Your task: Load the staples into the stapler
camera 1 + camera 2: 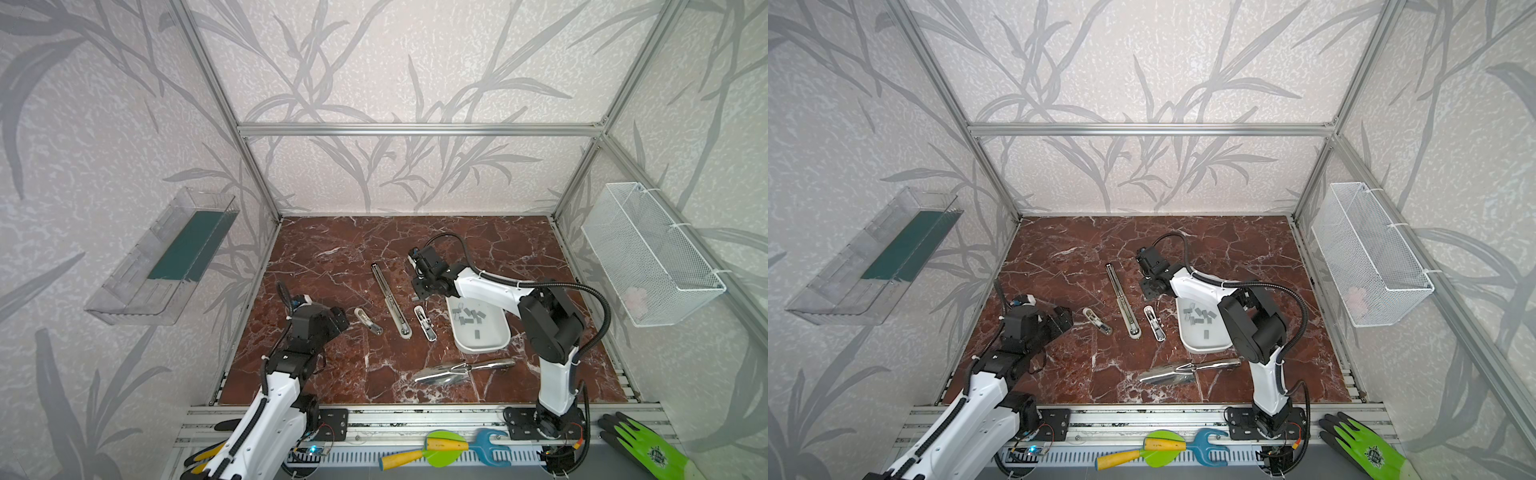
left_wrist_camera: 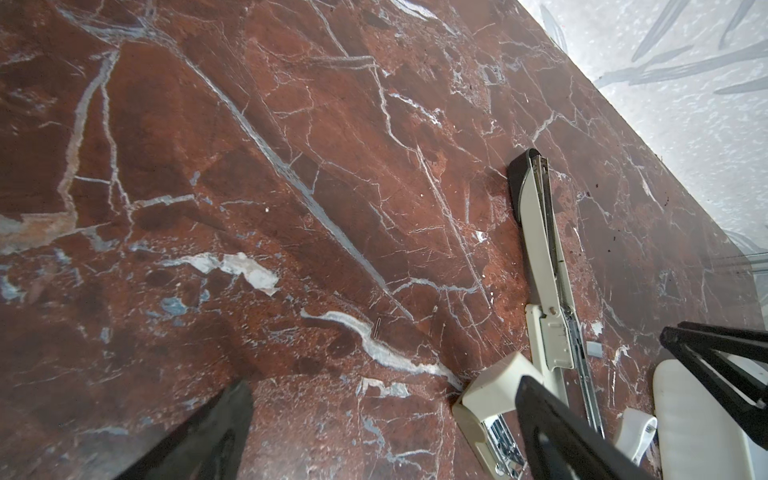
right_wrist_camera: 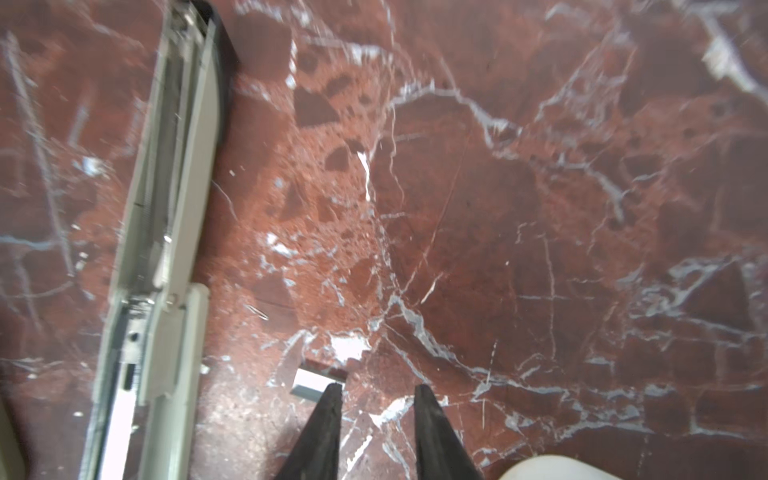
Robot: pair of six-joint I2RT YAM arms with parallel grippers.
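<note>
Right gripper [image 3: 378,388] parted, nothing held; left gripper [image 2: 378,388] wide open. Staple strip [image 3: 318,380] is seen flat on marble [image 3: 540,208] beside the stapler [image 3: 166,208], not in it — could be skated away if pinched off-centre.

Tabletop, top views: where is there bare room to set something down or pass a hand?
Bare: the far strip between the back wall and the long stapler's tip; also the near patch between the left arm and the scoop. Crowded: the middle, where two small staplers, the long one, the right gripper and the tray of staples sit close.
</note>
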